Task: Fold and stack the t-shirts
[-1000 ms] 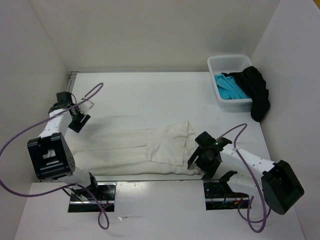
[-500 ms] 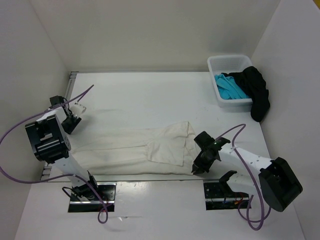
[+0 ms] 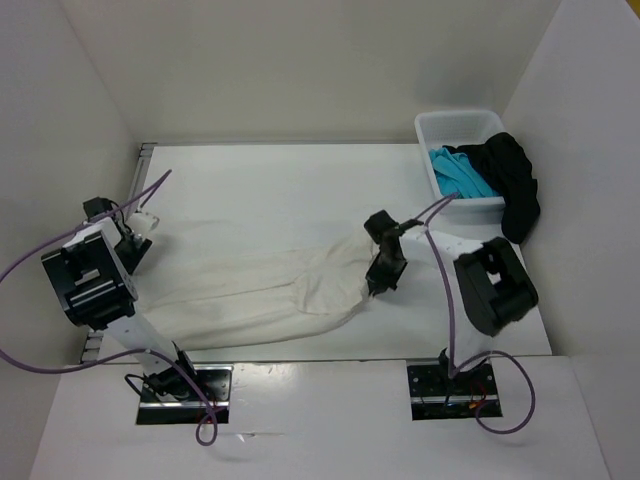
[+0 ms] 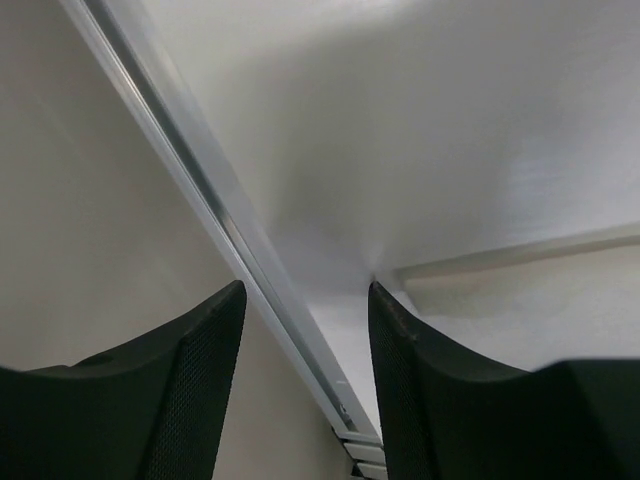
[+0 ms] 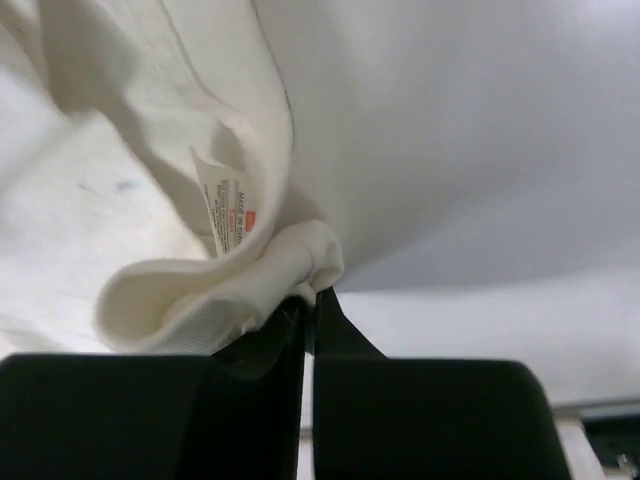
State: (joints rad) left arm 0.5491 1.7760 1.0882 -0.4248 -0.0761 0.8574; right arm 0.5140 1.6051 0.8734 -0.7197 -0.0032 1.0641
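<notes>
The cream-white t-shirt (image 3: 260, 285) lies stretched across the table from left to right. My right gripper (image 3: 377, 287) is shut on a bunched fold at the shirt's right end. In the right wrist view that fold (image 5: 290, 265) is pinched between the closed jaws of the right gripper (image 5: 310, 298), with a sewn-in label (image 5: 228, 212) just above. My left gripper (image 3: 132, 250) stands open at the table's left edge, by the shirt's left end. In its own view the left gripper (image 4: 305, 335) holds nothing. The turquoise t-shirt (image 3: 455, 175) and the black t-shirt (image 3: 515, 185) are at the back right.
A white basket (image 3: 458, 122) stands at the back right. It holds the turquoise shirt, and the black one hangs over its right side. An aluminium rail (image 4: 215, 215) runs along the table's left edge, against the side wall. White walls close in the table.
My right gripper closed on the cream shirt's near right end and carried it back and to the left, bunching the cloth. My left gripper drifted left toward the rail.
</notes>
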